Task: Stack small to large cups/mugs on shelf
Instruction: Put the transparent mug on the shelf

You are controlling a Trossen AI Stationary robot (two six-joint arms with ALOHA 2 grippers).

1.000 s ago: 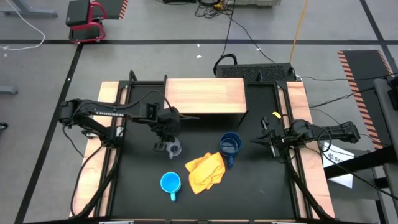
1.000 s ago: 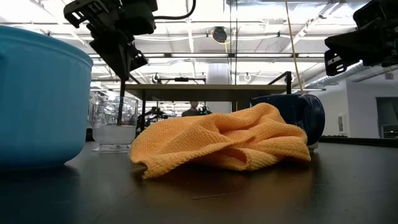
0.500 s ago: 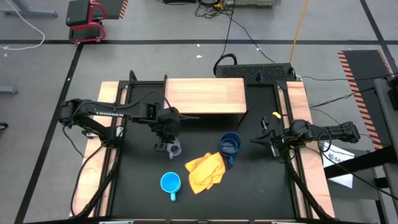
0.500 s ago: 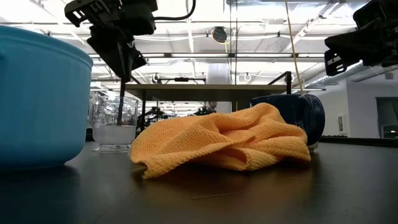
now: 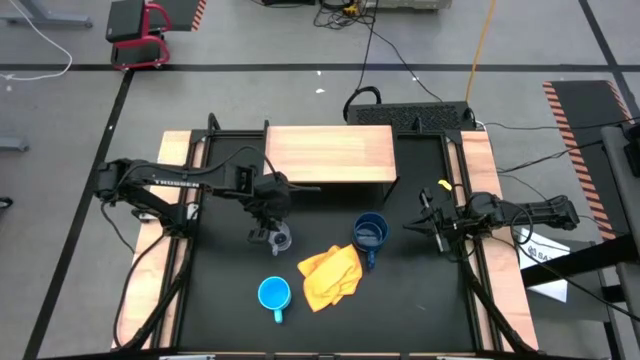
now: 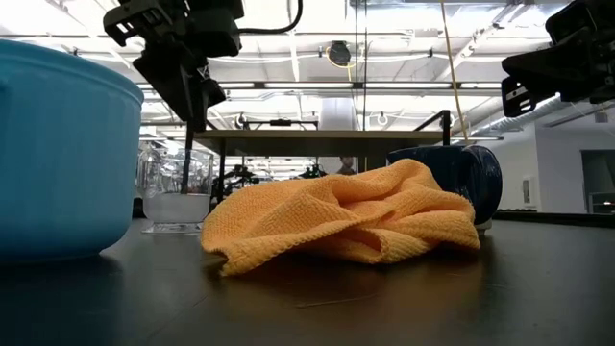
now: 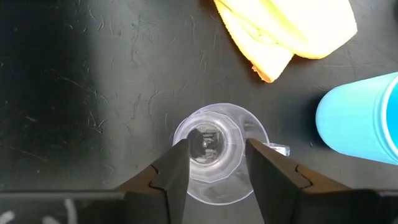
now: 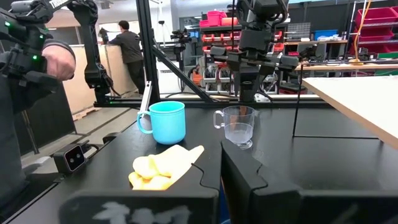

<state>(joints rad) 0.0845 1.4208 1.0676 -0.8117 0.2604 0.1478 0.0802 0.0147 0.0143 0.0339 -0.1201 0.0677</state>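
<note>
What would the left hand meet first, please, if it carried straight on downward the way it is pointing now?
Most likely the small clear glass cup. The left hand hangs directly above it, pointing down, with one finger on either side of the rim. How high it hangs above the black table is hard to judge.

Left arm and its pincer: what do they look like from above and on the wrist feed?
The left arm is dark, in jointed tubular segments, with white lettering along its forearm and a thin black cable looping over the wrist. Its pincer has two flat, matte black fingers that taper to blunt tips. The right arm has the same dark build.
</note>
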